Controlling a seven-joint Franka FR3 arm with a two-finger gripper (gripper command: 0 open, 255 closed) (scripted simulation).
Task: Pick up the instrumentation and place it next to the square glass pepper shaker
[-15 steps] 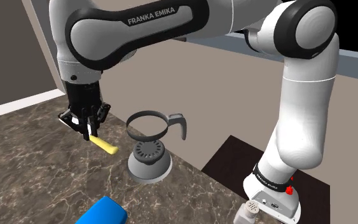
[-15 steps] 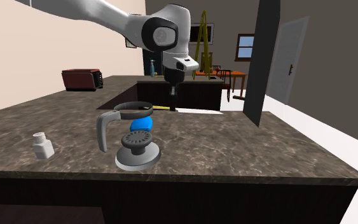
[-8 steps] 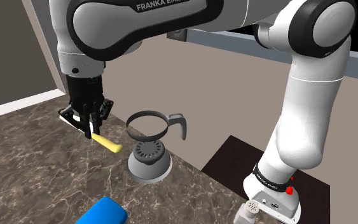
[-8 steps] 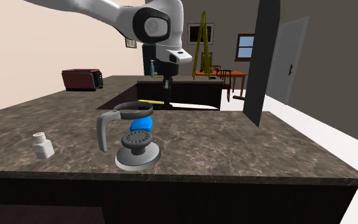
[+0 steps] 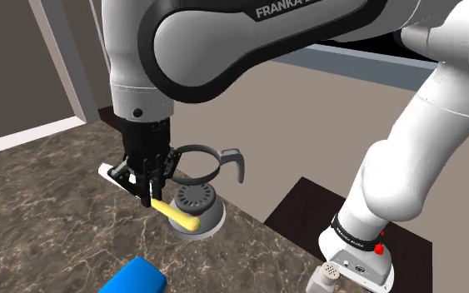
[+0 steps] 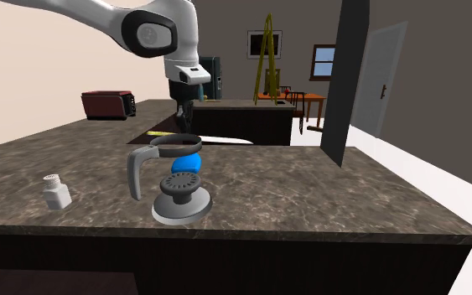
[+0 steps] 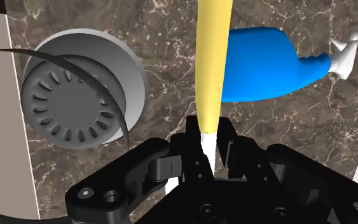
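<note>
Gripper (image 5: 152, 193) is clamped on one yellow-handled tool (image 5: 182, 218), which is held in the air above the counter (image 5: 41, 225). From the wrist, the handle is seen running between one grey jug (image 7: 82, 95) and one blue bottle (image 7: 266, 57). One white shaker (image 6: 55, 191) is set well apart from these, near the counter's front edge in the second exterior view, with bare stone around it. One red toaster (image 6: 108, 104) is placed at the far end.

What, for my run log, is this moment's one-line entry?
state: holding | end effector: shut on yellow-handled tool | tool: beside grey carafe | white shaker: apart from tool
</note>
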